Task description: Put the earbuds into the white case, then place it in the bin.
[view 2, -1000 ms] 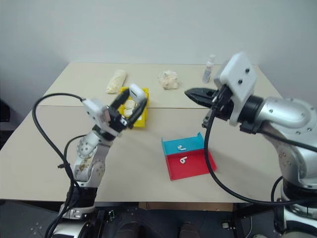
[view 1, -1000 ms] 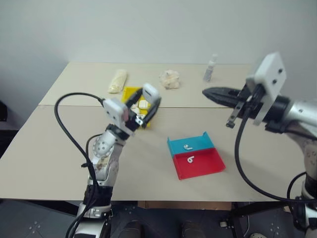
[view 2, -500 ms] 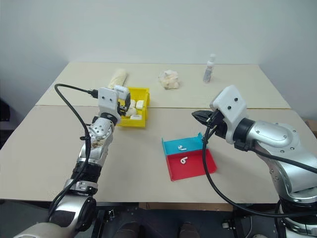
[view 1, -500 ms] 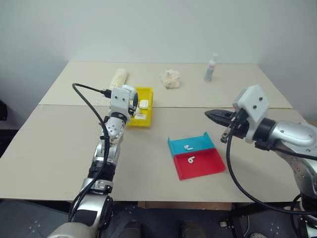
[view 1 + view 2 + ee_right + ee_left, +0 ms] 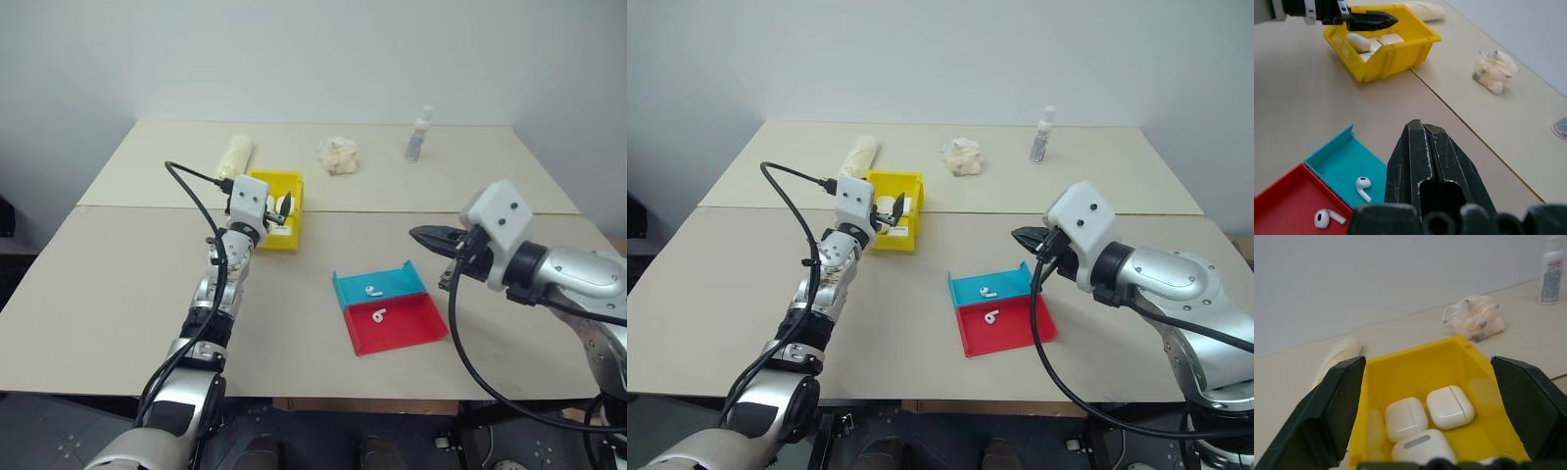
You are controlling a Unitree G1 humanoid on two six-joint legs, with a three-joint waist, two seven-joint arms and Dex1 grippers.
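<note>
Beige tabletop [image 5: 118,284], boxy yellow plastic bin [image 5: 1415,367].

We are seeing plain pale wall [image 5: 313,59] filling upper frame, two beige tables [image 5: 98,294] butting together at seam mid-frame, dark floor [image 5: 59,431] showing lower left.

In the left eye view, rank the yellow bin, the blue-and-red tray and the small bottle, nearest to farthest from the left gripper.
1. Yellow bin, right at the left gripper.
2. Blue-and-red tray, nearer the robot, toward its right.
3. Small bottle, at the table's far right.
</note>
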